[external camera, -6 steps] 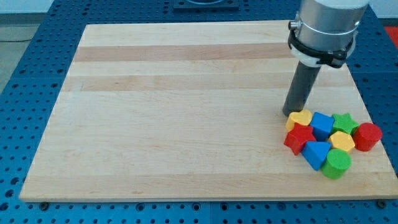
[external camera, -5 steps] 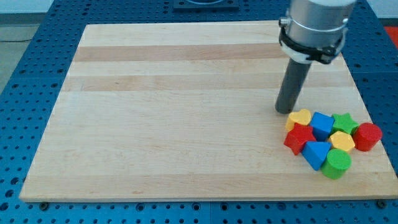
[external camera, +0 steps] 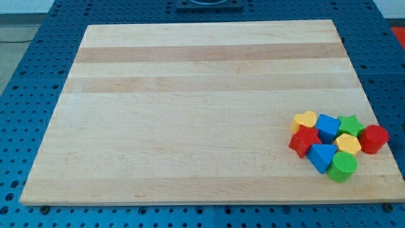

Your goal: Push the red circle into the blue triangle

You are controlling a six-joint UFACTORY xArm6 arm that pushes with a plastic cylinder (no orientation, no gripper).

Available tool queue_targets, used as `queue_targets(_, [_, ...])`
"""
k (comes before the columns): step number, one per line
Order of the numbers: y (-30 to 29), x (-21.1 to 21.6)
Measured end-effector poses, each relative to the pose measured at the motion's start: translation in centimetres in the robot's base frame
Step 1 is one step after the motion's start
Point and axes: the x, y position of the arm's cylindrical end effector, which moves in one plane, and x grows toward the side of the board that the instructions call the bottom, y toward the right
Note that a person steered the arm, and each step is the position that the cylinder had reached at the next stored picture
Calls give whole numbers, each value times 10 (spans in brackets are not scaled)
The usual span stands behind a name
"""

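Note:
The red circle (external camera: 374, 139) stands at the right end of a tight cluster of blocks near the board's lower right corner. The blue triangle (external camera: 321, 156) lies at the cluster's lower left, with the yellow hexagon (external camera: 347, 144) and the green circle (external camera: 343, 166) between it and the red circle. The red circle touches the green star (external camera: 351, 125) and sits close to the yellow hexagon. My tip and the arm do not show in the view.
The cluster also holds a yellow heart (external camera: 304, 120), a blue block (external camera: 328, 125) and a red star (external camera: 304, 140). The wooden board (external camera: 190, 107) lies on a blue perforated table; its right edge runs just past the red circle.
The arm and my tip, which stood just above the yellow heart and were moving left, have left the view. The blocks have not moved.

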Motion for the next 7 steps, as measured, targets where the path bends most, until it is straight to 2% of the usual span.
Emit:
queue_targets(1, [-15,35])
queue_targets(3, [-33,-27])
queue_targets(5, [-80,-21])
queue_targets(7, [-59,31])
